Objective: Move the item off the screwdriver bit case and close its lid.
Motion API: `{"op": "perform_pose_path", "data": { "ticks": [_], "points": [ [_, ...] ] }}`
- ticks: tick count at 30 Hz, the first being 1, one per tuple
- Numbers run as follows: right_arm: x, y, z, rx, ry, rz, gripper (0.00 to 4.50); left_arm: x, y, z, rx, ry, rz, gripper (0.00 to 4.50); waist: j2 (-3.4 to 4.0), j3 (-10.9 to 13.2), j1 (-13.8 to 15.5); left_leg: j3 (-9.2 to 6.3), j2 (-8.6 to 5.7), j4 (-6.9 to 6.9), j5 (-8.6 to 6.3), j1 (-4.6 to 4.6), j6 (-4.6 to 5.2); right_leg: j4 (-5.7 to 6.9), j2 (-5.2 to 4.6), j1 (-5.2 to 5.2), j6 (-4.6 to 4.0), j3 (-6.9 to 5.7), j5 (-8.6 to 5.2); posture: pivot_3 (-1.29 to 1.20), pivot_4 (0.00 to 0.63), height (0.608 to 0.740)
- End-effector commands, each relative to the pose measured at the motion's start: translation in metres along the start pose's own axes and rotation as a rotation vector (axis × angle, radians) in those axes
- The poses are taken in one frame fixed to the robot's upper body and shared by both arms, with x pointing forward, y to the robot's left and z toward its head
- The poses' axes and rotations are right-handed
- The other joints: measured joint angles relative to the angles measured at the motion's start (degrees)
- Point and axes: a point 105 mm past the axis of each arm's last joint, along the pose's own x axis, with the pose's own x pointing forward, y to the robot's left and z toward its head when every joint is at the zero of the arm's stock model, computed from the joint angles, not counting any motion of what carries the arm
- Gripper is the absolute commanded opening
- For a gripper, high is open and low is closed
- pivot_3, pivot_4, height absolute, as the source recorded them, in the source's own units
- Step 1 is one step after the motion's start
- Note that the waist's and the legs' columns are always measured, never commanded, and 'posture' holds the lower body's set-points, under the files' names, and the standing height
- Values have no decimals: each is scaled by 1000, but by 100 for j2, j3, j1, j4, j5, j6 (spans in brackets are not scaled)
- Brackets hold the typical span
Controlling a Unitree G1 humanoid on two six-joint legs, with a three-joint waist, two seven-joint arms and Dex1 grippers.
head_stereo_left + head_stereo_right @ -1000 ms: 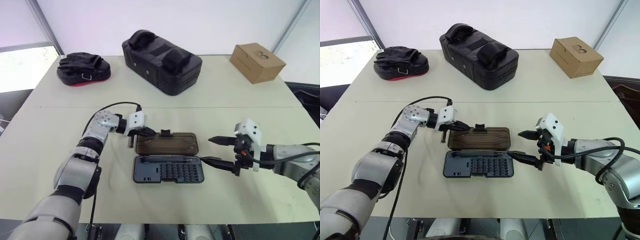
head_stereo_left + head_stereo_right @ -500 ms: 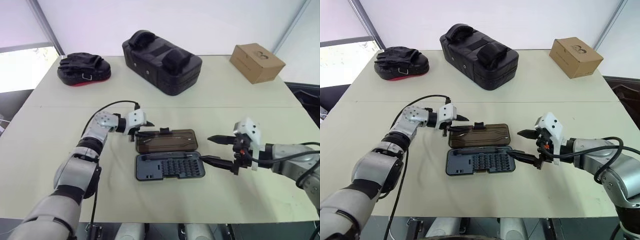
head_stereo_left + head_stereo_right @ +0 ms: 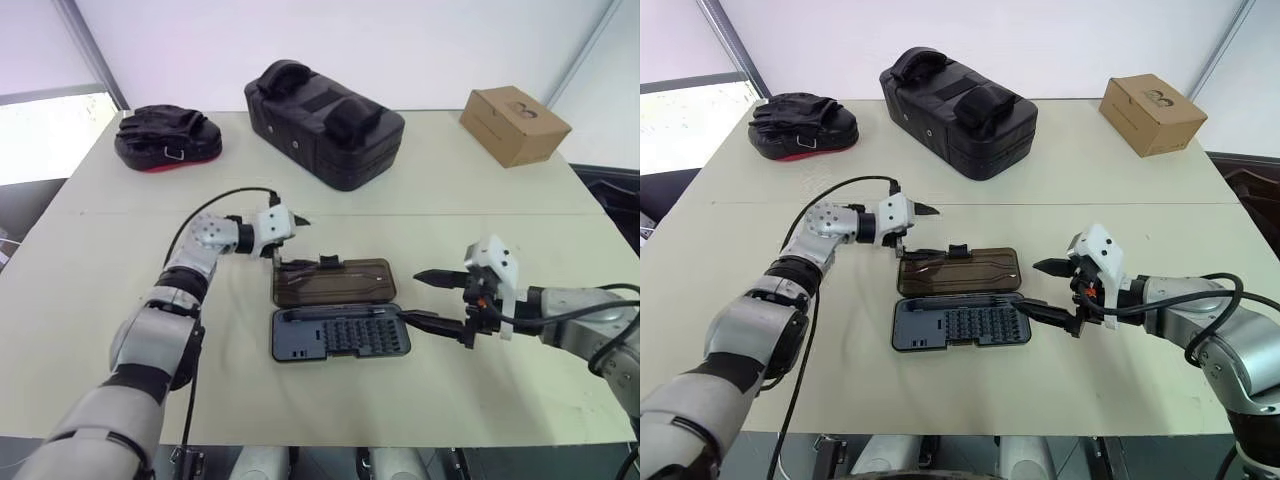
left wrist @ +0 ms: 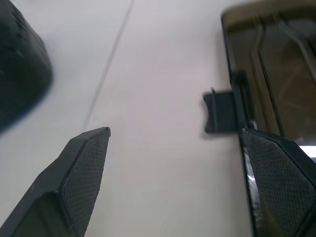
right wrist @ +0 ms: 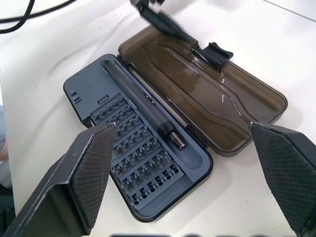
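The screwdriver bit case lies open and flat on the table, its dark tray (image 3: 340, 335) with rows of bits toward me. Its smoky brown lid (image 3: 335, 282) is folded out behind the tray, and the black clasp tab (image 5: 212, 52) is on its far edge. The item is in view. My left gripper (image 3: 295, 243) hangs open just above the lid's left end, with one finger (image 4: 276, 168) over the lid's edge and nothing held. My right gripper (image 3: 408, 297) stands open and empty just off the tray's right end.
A big black padded bag (image 3: 322, 120) stands at the back centre. A black and red pad (image 3: 167, 138) lies at the back left, and a cardboard box (image 3: 514, 124) at the back right. A black cable (image 3: 225, 205) loops above my left forearm.
My left gripper was shut at the lid's left end; it has opened and risen a little off it. The right arm has not moved.
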Motion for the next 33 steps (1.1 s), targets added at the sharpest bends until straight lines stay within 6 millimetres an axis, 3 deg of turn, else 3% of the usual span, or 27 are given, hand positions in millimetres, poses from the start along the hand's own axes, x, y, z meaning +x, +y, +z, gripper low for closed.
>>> {"op": "perform_pose_path", "data": {
  "ticks": [1,4,11,14,18,21,28,33],
  "points": [
    [-3,-2,13,-21,-56,7,4500,-21,19,36,-43,-158,19,4448,0,0,-11,0,0,0,0,1,0,0,0,0,0,0,0,0,150,740],
    [-3,-5,18,-16,-84,7,4500,-39,9,46,-99,-200,23,4448,5,-2,-81,-1,9,-1,0,0,0,1,0,-2,0,5,0,0,150,740],
    [3,-16,24,-13,-125,5,4500,-78,-54,49,-291,-183,86,4448,7,0,-139,6,18,-6,0,11,-1,3,0,-3,-1,28,-1,0,150,740],
    [7,-23,29,-27,-143,4,4500,-85,-79,53,-373,-189,129,3668,7,0,-76,2,17,-5,0,11,-2,2,-2,-1,-3,25,1,0,150,740],
    [18,-36,35,-52,-150,-4,4500,-81,-118,55,-456,-172,130,1704,7,0,-113,9,13,-7,-1,24,-3,-3,-9,11,-4,29,1,0,150,740],
    [26,-41,36,-73,-134,15,4500,-77,-134,51,-464,-132,112,105,8,0,-109,10,14,-10,0,28,-3,0,-7,10,-5,28,0,0,150,740],
    [52,-52,41,-130,-85,48,4500,-65,-153,20,-388,-13,65,45,9,0,-123,15,14,-15,1,42,-5,-1,-3,20,-8,30,-1,0,150,740],
    [70,-67,33,-199,-4,1,4500,-55,-173,7,-386,23,-11,45,11,1,-128,19,14,-20,1,42,-5,-2,-5,17,-9,31,-1,0,150,740]
  ]
}}
